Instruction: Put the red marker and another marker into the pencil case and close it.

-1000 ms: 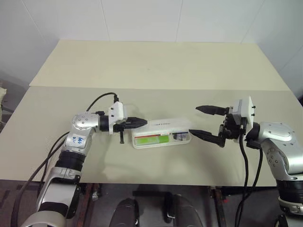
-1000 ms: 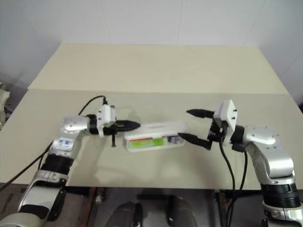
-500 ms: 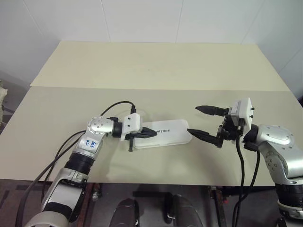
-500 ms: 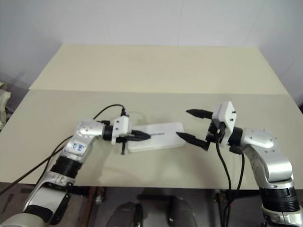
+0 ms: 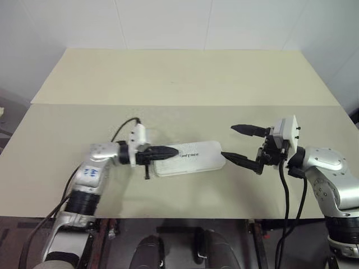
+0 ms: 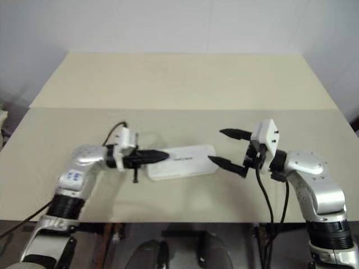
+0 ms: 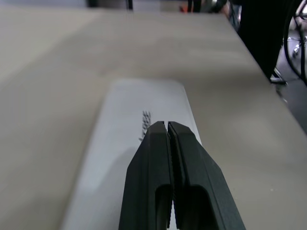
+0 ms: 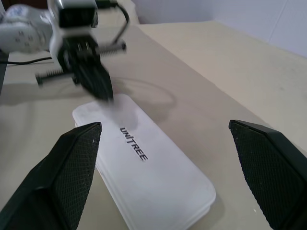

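The white pencil case (image 5: 193, 158) lies closed on the table between my arms, its "UNITREE" lettering (image 8: 134, 143) facing up. The red marker and the other marker are hidden. My left gripper (image 5: 176, 151) is shut and points level across the case's left end, its fingertips (image 7: 166, 125) just above the lid (image 7: 120, 139). My right gripper (image 5: 228, 141) stands open at the case's right end with nothing between its fingers. Its lower fingertip (image 5: 224, 154) is close to that end; whether it touches, I cannot tell.
The beige table (image 5: 179, 190) has a seam (image 5: 185, 105) across the middle, with a paler board (image 5: 179, 73) behind it. A black cable (image 5: 124, 124) loops from my left wrist. The table's front edge (image 5: 179, 217) runs close below both arms.
A second ago the case stood open with the markers lying inside; now its lid is down. My shut left gripper swept right over the lid, then drew back left. The right gripper kept still.
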Controlling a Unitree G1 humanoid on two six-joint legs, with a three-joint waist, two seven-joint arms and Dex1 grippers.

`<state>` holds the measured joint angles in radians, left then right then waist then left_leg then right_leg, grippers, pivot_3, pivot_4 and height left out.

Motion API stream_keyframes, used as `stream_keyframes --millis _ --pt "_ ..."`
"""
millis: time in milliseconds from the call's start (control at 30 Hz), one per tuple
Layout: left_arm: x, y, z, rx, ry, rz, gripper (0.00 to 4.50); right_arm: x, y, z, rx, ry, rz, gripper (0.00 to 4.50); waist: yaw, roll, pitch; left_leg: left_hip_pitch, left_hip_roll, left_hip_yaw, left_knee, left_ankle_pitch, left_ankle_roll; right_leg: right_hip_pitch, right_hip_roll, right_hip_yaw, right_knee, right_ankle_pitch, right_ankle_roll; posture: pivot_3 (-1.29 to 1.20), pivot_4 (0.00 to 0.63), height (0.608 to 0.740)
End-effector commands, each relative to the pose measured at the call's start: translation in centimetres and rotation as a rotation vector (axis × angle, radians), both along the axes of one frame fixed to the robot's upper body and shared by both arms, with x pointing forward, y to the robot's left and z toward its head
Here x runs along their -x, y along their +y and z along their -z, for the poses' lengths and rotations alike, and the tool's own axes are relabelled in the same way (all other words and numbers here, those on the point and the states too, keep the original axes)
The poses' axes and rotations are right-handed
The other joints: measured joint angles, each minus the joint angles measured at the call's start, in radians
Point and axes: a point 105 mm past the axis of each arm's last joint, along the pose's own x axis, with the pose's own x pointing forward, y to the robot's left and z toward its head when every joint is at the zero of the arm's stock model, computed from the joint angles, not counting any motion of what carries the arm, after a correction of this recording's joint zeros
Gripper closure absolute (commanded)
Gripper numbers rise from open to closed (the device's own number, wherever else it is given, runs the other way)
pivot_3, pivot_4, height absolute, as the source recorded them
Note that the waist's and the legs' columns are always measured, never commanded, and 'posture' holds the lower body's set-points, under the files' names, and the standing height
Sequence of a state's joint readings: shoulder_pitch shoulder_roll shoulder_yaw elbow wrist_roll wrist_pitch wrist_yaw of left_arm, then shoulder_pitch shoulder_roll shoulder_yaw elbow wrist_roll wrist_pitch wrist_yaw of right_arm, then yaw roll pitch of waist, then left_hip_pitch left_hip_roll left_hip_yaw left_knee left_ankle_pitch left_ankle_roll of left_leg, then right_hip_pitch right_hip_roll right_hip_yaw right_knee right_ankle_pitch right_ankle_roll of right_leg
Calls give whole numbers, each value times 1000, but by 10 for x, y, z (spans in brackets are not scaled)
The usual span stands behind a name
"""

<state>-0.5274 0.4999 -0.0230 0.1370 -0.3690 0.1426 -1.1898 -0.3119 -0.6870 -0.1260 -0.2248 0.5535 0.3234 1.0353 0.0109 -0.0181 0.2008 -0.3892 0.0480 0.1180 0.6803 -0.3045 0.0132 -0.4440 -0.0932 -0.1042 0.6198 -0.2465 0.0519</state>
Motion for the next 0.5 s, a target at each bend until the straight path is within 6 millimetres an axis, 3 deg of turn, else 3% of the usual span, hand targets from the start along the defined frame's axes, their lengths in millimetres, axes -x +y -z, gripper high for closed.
stream_keyframes --millis 33,67,167,500 --pt "9 37 -17 32 -39 -43 4465 0 -6 -12 14 -64 2 0 -9 0 0 0 0 0 0 0 0 0 0 0 0 0 0 0 150 740" --pt "11 47 -16 20 -19 -65 4465 -1 -7 -12 17 -66 3 0 -13 0 0 1 0 0 -1 0 0 0 0 0 0 0 0 0 150 740" --pt "10 60 -17 22 -9 -130 3799 -2 -10 -12 20 -69 9 0 -13 0 0 0 0 0 0 0 0 0 0 0 0 0 0 0 150 740" --pt "20 71 -23 42 -66 -213 365 -4 -25 -10 12 -99 85 0 -9 0 0 0 0 0 -1 -1 0 0 -1 0 -2 0 0 0 150 740"
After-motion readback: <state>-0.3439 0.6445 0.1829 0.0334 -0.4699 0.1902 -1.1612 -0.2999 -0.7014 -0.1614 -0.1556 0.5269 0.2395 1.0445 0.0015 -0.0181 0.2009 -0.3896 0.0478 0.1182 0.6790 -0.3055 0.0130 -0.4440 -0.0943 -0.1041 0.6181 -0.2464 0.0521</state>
